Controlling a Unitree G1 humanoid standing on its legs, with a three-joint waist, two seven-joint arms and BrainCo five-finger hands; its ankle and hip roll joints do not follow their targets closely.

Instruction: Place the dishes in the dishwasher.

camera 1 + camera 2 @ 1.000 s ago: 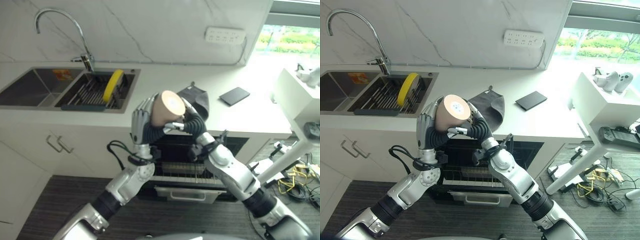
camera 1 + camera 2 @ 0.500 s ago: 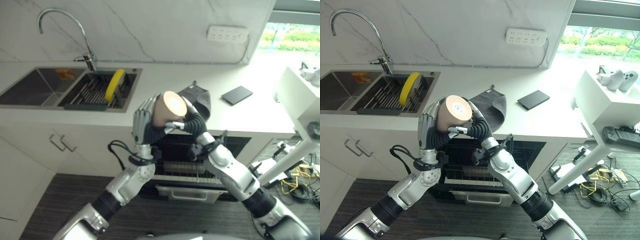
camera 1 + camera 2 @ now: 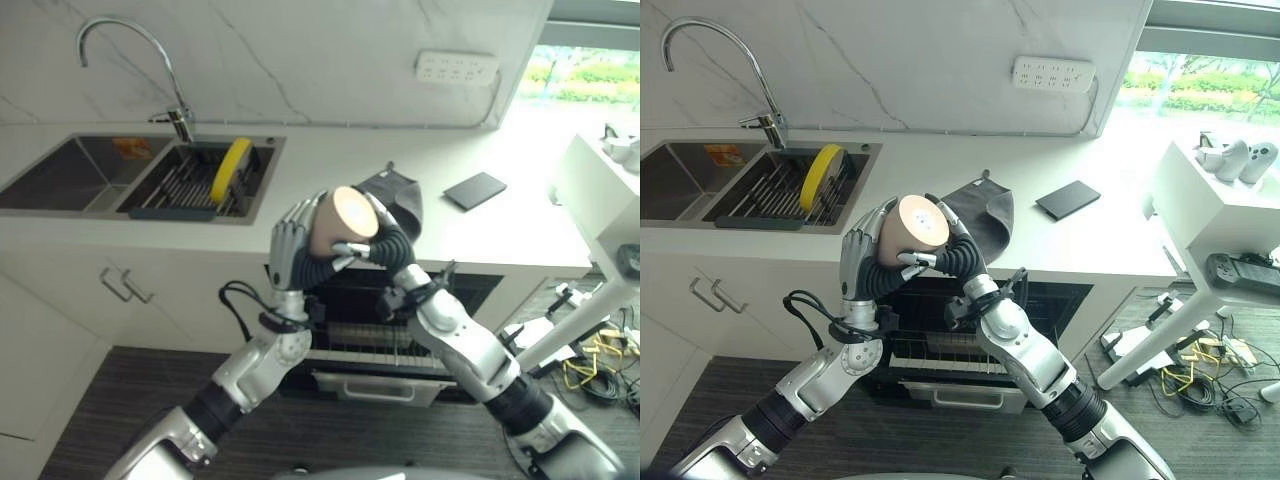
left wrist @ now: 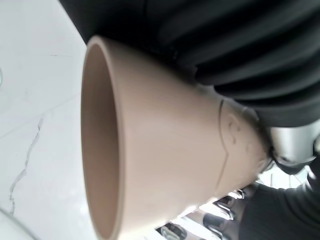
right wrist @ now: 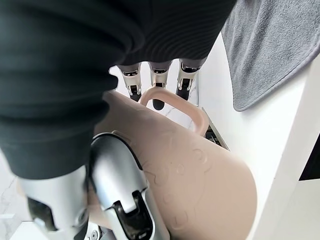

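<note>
A tan mug (image 3: 342, 222) is held on its side in the air, in front of the counter edge and above the open dishwasher (image 3: 372, 338). My right hand (image 3: 386, 246) is curled round it, thumb pressed on its body (image 5: 200, 170) and fingers up by the handle (image 5: 172, 97). My left hand (image 3: 288, 248) stands upright on the mug's other side, its fingers nearly straight and resting against the wall. The left wrist view looks along the mug (image 4: 165, 150) toward its open mouth. A yellow plate (image 3: 228, 170) stands on edge in the sink rack.
The sink (image 3: 70, 175) and tall faucet (image 3: 120, 55) are at the back left. A grey cloth (image 3: 402, 200) and a dark flat pad (image 3: 469, 191) lie on the counter behind the mug. A white side table (image 3: 600, 205) stands on the right.
The mug has shifted slightly right and turned a little in the right hand. The left hand's fingers still rest against its side. The camera moved a bit.
</note>
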